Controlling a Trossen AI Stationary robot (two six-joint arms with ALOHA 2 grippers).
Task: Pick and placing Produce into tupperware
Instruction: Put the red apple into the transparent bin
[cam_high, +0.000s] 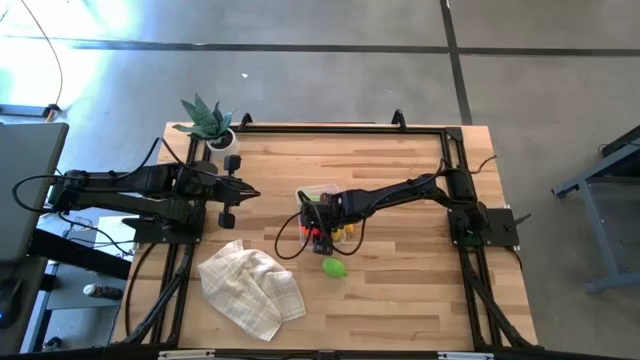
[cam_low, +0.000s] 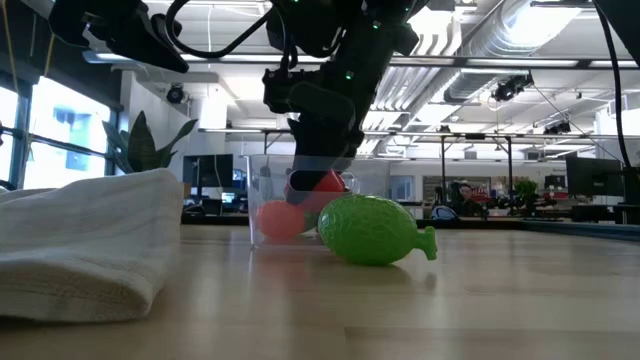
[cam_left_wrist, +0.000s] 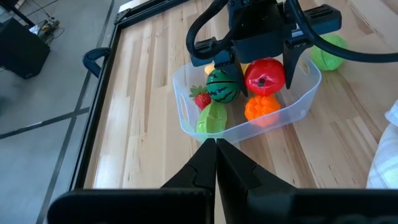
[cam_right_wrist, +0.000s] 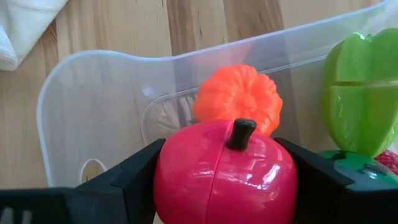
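My right pincer (cam_right_wrist: 225, 186), mid-frame, grasps the red apple (cam_right_wrist: 225, 177) over the tupperware (cam_right_wrist: 93, 93); released crookedly, it probably settles against the orange (cam_right_wrist: 239, 99) inside the tub.

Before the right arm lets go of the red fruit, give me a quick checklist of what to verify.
1. Red fruit clamped between right gripper fingers: ok.
2. Fruit is over the tub, not outside it: ok.
3. Free spot under the fruit: cannot tell; orange fruit sits close.
4. Left gripper clear of the tub, shut: ok.
5. All produce in: not ok; green fruit lies on the table.
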